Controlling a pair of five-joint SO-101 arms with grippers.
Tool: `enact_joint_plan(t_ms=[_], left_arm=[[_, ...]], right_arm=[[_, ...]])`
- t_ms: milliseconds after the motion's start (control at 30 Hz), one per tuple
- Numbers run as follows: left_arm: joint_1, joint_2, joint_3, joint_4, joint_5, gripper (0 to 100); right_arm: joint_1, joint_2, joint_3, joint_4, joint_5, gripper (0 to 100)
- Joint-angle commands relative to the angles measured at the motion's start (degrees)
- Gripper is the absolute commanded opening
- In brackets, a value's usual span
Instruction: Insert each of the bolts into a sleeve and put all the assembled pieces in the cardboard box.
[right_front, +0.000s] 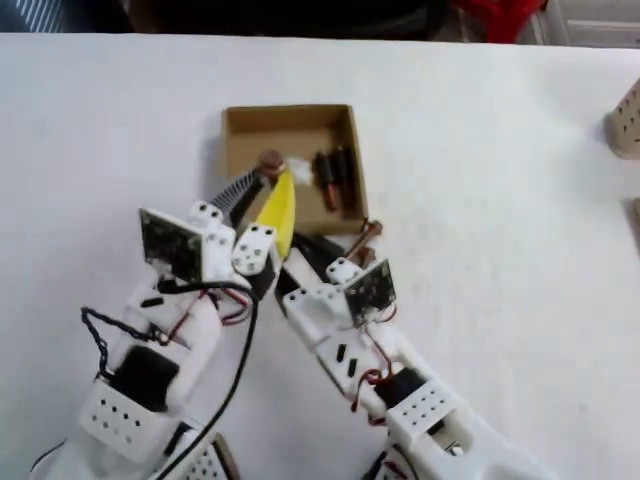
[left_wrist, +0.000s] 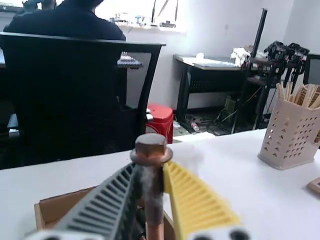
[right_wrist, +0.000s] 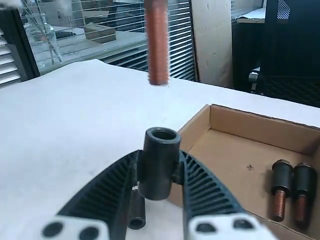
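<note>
My left gripper (left_wrist: 150, 172), with one grey and one yellow finger, is shut on a copper bolt (left_wrist: 150, 165), head up. In the high view this bolt (right_front: 269, 163) hangs over the cardboard box (right_front: 290, 120). My right gripper (right_wrist: 159, 157) is shut on an upright black sleeve (right_wrist: 160, 160), just outside the box's edge (right_wrist: 200, 120). The bolt's shank (right_wrist: 157, 45) hangs a short way above the sleeve's open top, apart from it. Two assembled pieces (right_wrist: 290, 192) lie in the box, dark shapes (right_front: 335, 180) in the high view.
A loose black sleeve (right_wrist: 136, 215) lies on the table under my right gripper. Copper bolts (right_front: 368, 238) lie at the box's near right corner. A beige basket (left_wrist: 292, 130) of wooden sticks stands at the table's far right.
</note>
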Motion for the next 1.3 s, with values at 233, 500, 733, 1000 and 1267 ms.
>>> enact_joint_plan(t_ms=[233, 500, 733, 1000, 1267], left_arm=[[0.92, 0.75, 1.23, -1.23, -0.53, 2], [0.75, 0.75, 3.34, 0.0, -0.62, 2], [1.01, 0.75, 3.08, 3.96, -2.9, 2], [1.19, 0.66, 3.08, 7.03, -2.9, 2], [3.12, 0.75, 1.93, 6.86, -2.64, 2]], right_arm=[[0.31, -0.92, 0.35, 0.04, -0.53, 1.6], [0.31, -0.92, 0.35, 0.04, -0.53, 1.6], [0.31, -0.92, 0.35, 0.04, -0.53, 1.6], [0.31, -0.92, 0.35, 0.04, -0.53, 1.6], [1.01, -0.92, 0.35, 0.04, -0.53, 1.6]])
